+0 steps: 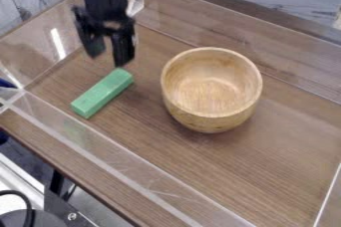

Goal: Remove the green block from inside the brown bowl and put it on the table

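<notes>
Green block (102, 94) on the table (209, 176), left of centre in the frame, beside the bowl (212, 90). The gripper (118, 56), upper left, is spread wide, holding nothing. Placement appears complete; the next move calls for withdrawal without nudging the block.

Wooden bowl (210, 116), smooth; green block (102, 94), matt.
</notes>
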`<action>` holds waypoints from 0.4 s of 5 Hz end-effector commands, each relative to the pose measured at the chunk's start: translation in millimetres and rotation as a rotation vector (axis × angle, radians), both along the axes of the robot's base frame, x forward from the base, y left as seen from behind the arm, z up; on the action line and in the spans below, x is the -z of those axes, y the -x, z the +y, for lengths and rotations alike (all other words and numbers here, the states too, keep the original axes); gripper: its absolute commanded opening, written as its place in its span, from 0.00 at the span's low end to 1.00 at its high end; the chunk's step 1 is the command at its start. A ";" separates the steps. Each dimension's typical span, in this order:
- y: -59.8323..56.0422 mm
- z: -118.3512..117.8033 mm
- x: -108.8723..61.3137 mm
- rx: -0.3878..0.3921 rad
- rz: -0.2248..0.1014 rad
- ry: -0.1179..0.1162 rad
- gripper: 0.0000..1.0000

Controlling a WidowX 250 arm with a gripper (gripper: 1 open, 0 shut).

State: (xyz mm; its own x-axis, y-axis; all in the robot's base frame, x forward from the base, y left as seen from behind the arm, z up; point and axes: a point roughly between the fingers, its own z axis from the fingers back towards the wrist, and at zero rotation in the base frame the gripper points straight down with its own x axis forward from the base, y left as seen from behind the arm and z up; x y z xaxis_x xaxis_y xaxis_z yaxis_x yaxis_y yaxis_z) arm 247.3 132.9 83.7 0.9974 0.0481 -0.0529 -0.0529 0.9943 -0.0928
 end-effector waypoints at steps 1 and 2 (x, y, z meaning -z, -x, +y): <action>-9.8 -3.0 -48.9 0.011 -0.092 -0.046 1.00; -11.4 -10.2 -66.0 0.027 -0.093 -0.063 1.00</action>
State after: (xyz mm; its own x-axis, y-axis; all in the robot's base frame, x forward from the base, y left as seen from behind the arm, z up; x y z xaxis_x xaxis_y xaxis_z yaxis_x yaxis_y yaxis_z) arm 251.7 119.9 127.1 0.9991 0.0273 -0.0312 -0.0295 0.9969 -0.0725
